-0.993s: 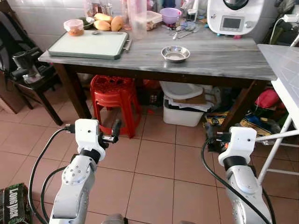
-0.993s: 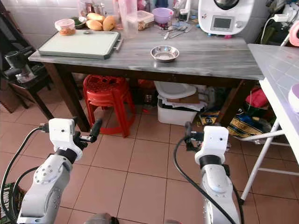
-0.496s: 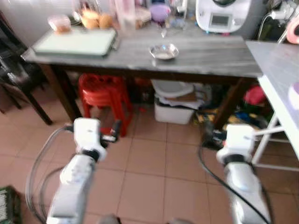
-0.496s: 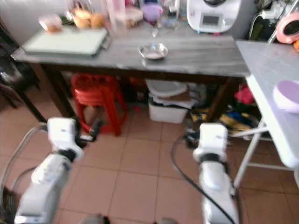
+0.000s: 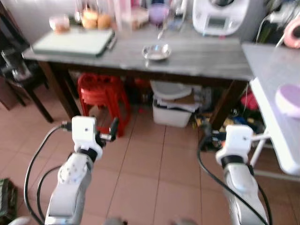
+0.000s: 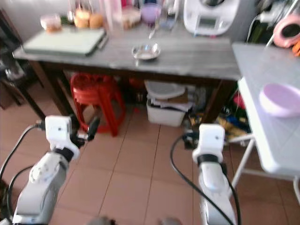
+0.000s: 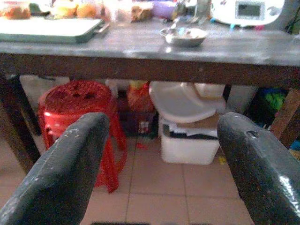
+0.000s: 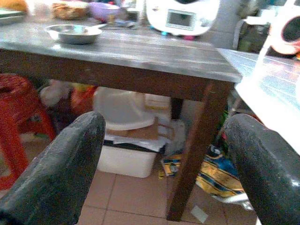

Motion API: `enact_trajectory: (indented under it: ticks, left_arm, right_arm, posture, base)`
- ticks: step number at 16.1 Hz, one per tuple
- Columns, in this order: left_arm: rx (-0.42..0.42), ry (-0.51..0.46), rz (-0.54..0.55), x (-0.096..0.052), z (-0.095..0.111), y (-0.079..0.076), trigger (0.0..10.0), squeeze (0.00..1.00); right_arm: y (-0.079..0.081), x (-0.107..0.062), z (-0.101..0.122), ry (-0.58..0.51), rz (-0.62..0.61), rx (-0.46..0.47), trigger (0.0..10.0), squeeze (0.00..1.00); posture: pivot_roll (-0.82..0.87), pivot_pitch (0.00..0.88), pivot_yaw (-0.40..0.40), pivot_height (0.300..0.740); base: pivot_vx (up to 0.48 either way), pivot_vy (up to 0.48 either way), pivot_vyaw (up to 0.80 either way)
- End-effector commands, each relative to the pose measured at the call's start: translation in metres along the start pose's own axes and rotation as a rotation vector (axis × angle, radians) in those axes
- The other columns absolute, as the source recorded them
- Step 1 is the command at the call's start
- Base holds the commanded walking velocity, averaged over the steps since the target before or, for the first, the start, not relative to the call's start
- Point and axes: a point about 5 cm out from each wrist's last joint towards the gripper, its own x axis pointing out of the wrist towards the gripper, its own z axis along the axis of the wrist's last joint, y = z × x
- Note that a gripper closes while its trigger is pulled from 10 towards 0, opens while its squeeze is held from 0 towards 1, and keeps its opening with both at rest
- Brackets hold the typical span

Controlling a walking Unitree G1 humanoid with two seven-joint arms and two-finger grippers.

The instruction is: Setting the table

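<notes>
One small steel bowl (image 5: 156, 51) sits in the upper middle of the head view, alone near the front edge of the grey wooden surface (image 5: 201, 58). It lies well beyond both sets of fingers, with the whole stretch of tiled floor (image 5: 154, 164) between them and the table. In the left wrist view the bowl (image 7: 183, 35) shows at the upper middle, between and far past the two black fingers (image 7: 61, 173); in the right wrist view it (image 8: 75, 33) sits at the upper left, above the nearer finger (image 8: 56, 173).

The left gripper (image 7: 159, 168) is held out at the lower left of the head view, its fingers spread wide with nothing between them. The right gripper (image 8: 164, 173), at the lower right, likewise has its fingers released and apart, holding nothing.

Behind the bowl, along the top of the frame, stand a white kitchen machine (image 5: 220, 16) with a small screen, a purple bowl (image 5: 158, 11), a clear container (image 5: 124, 16), some orange fruit (image 5: 96, 19) and a pale green tray (image 5: 75, 42) at the upper left. Under the surface are a red plastic stool (image 5: 99, 96) and a white bin (image 5: 176, 105) with its lid ajar. At the right edge a second, lighter surface (image 6: 262, 79) carries a lilac bowl (image 6: 281, 99). The head views are somewhat blurred.
</notes>
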Motion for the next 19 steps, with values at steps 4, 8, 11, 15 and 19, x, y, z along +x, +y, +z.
enact_trajectory:
  ticks: [4,8,11,15,19]
  left_arm:
    - [-0.009,0.003,-0.014,0.001,-0.001,-0.005,10.0,0.0]
    - [-0.011,0.003,-0.013,0.002,-0.001,-0.006,10.0,0.0]
    - [-0.011,-0.002,-0.018,0.002,-0.001,-0.006,10.0,0.0]
    - [-0.013,0.001,-0.023,0.002,-0.002,-0.009,10.0,0.0]
    - [-0.022,0.01,-0.042,-0.001,-0.006,-0.017,10.0,0.0]
  right_arm:
    - [-0.003,0.001,-0.003,0.029,0.004,0.025,10.0,0.0]
    - [-0.002,0.002,-0.002,0.019,0.02,0.03,10.0,0.0]
    - [-0.003,0.002,0.0,0.007,0.025,0.051,10.0,0.0]
    - [-0.003,0.0,-0.001,0.021,0.03,0.058,10.0,0.0]
    - [-0.003,0.001,-0.002,0.019,0.04,0.038,10.0,0.0]
  posture:
    - [-0.01,0.0,0.031,0.74]
    - [-0.01,0.0,0.029,0.74]
    - [-0.01,0.0,0.028,0.74]
    - [-0.01,0.0,0.024,0.74]
    - [-0.01,0.0,0.016,0.74]
  base:
    - [0.0,-0.301,0.0]
    - [0.0,-0.299,0.0]
    - [0.0,-0.296,0.0]
    - [0.0,-0.299,0.0]
    - [0.0,-0.337,0.0]
